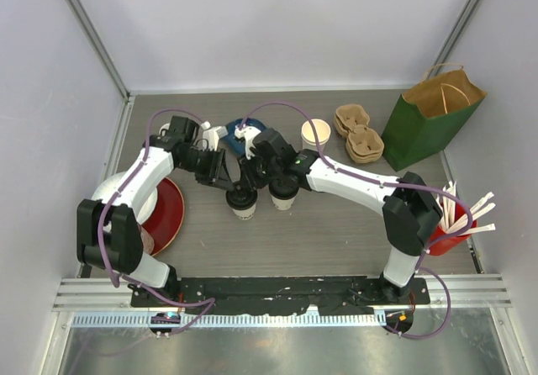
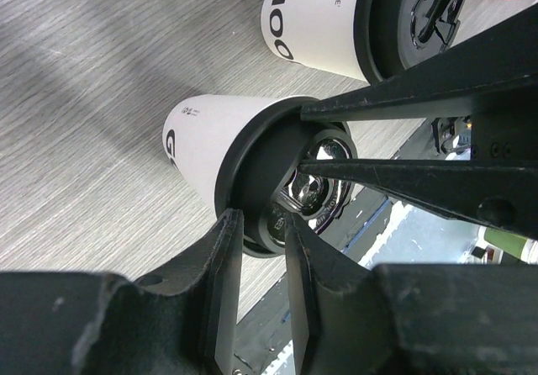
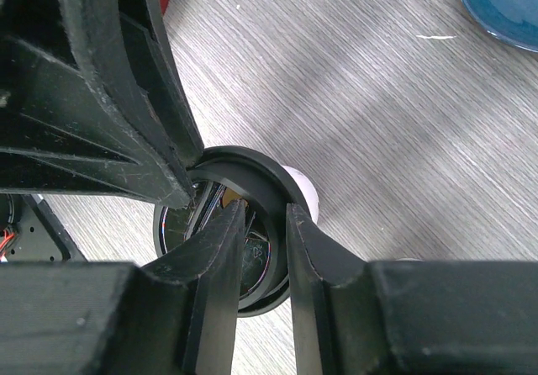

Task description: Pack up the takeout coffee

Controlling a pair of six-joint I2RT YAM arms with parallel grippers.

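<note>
Two cream-white takeout coffee cups with black lids stand mid-table. On the left cup (image 1: 242, 205) both grippers meet. My left gripper (image 2: 262, 224) pinches the near rim of its black lid (image 2: 256, 161), one finger inside the recess and one outside. My right gripper (image 3: 265, 215) grips the same lid (image 3: 252, 169) at another part of the rim. From the left wrist, the right gripper's fingers (image 2: 378, 102) reach in from the right. The second cup (image 1: 283, 193) (image 2: 311, 13) stands just beside it, partly under the right arm.
A green paper bag (image 1: 433, 114) stands open at the back right, with pulp cup carriers (image 1: 357, 135) and a lidless cup (image 1: 315, 131) beside it. A blue plate (image 1: 235, 129) lies behind the grippers. A red plate (image 1: 168, 211) sits left; a red cup of straws (image 1: 458, 222) stands right.
</note>
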